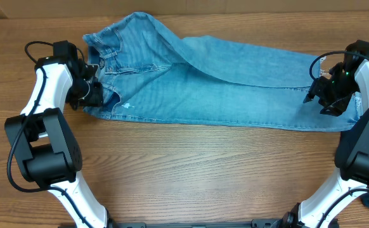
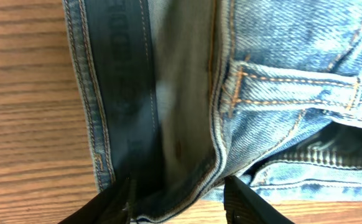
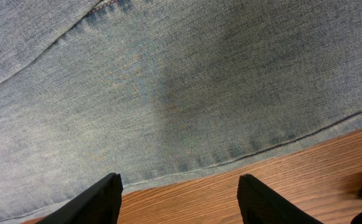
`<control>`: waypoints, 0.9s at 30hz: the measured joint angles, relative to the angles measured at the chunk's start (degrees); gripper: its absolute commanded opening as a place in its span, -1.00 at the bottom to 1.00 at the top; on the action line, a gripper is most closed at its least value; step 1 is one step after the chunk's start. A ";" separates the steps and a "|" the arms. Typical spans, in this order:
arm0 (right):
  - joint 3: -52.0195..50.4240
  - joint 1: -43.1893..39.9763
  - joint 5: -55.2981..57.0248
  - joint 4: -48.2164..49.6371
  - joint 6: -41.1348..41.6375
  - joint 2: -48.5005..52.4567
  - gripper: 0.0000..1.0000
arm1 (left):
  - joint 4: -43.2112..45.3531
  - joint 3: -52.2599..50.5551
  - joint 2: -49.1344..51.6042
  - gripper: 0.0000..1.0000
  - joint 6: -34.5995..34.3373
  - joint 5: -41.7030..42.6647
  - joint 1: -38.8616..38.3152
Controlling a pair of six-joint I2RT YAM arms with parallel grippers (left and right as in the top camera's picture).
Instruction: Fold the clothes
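Left gripper (image 2: pixel 178 186) is straddling the waistband of the jeans (image 1: pixel 203 82), jaws apart; right gripper (image 3: pixel 180 182) is hovering, spread wide, over a leg edge

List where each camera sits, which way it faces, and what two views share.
Overhead: above the table, looking straight down at the jeans; both arms show, left gripper at the waistband, right gripper at the leg ends.
Left wrist: on the left arm, facing down at the waistband; its fingers show at the bottom.
Right wrist: on the right arm, facing down at a leg's edge; its fingers show likewise.
Shared: both wrist views show denim meeting wood.
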 measured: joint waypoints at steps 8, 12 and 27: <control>0.00 0.00 0.00 -0.04 -0.02 0.00 0.27 | 1.64 -0.02 0.39 0.18 0.24 -0.07 -0.11; 0.00 0.00 0.00 0.02 -0.02 0.00 0.27 | 1.55 -0.02 0.39 -0.53 0.46 0.85 -0.68; -0.07 0.00 0.31 -5.40 -0.02 0.00 0.02 | -24.70 -0.04 0.66 -0.92 -22.86 -13.25 -1.49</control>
